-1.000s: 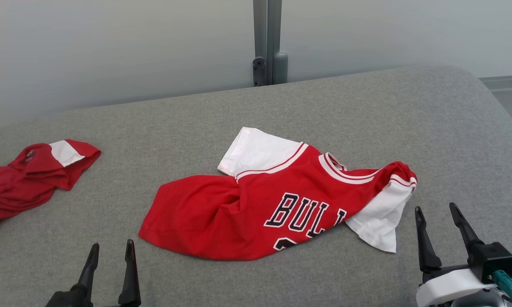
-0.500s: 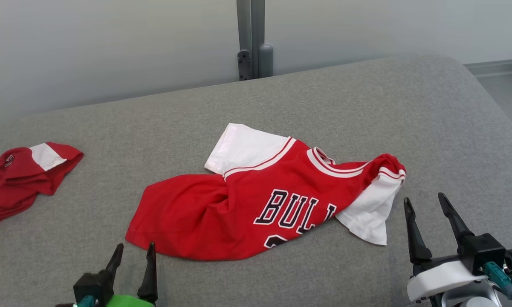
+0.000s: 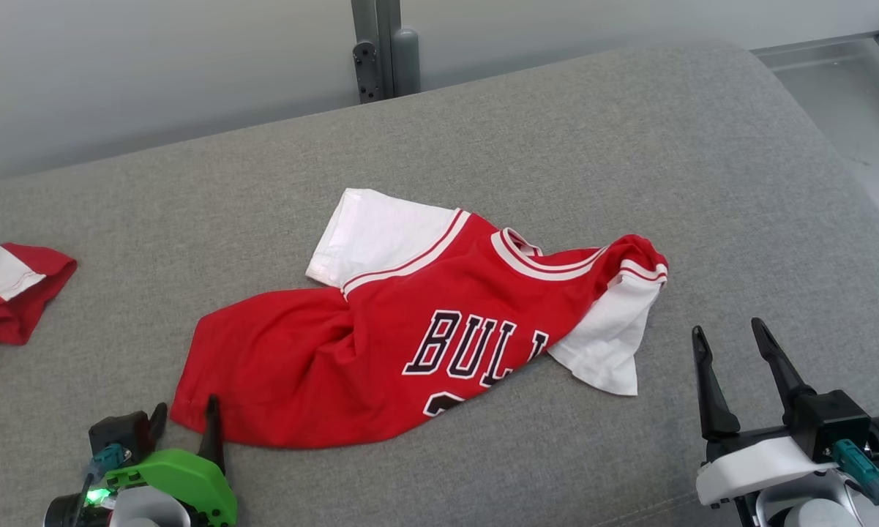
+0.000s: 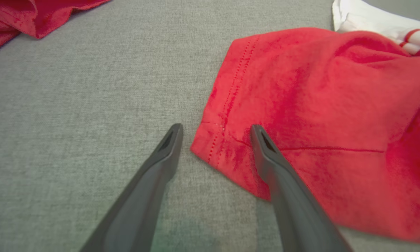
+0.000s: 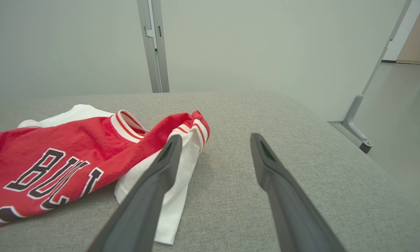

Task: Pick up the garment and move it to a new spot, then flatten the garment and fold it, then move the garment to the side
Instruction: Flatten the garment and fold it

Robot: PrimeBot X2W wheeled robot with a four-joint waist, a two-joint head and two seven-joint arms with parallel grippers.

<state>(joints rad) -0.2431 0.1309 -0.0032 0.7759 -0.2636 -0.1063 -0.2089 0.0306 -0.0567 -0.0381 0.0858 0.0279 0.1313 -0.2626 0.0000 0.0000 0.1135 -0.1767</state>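
Two wide-open, empty grippers: left gripper [image 4: 215,128] brackets the Bulls jersey [image 3: 410,307] hem corner, so pickup likely needs only closing; right gripper [image 3: 728,329] hovers lower right.

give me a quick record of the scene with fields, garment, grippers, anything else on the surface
surface: grey padded top
garment: red jersey, white sleeves, rumpled, unfolded, mid-surface
other item: second red garment, far left, apart from the jersey
left gripper: open, fingers either side of the jersey's hem corner, no grip
right gripper: open, holding nothing, beside a white sleeve
task stage: pickup not yet done
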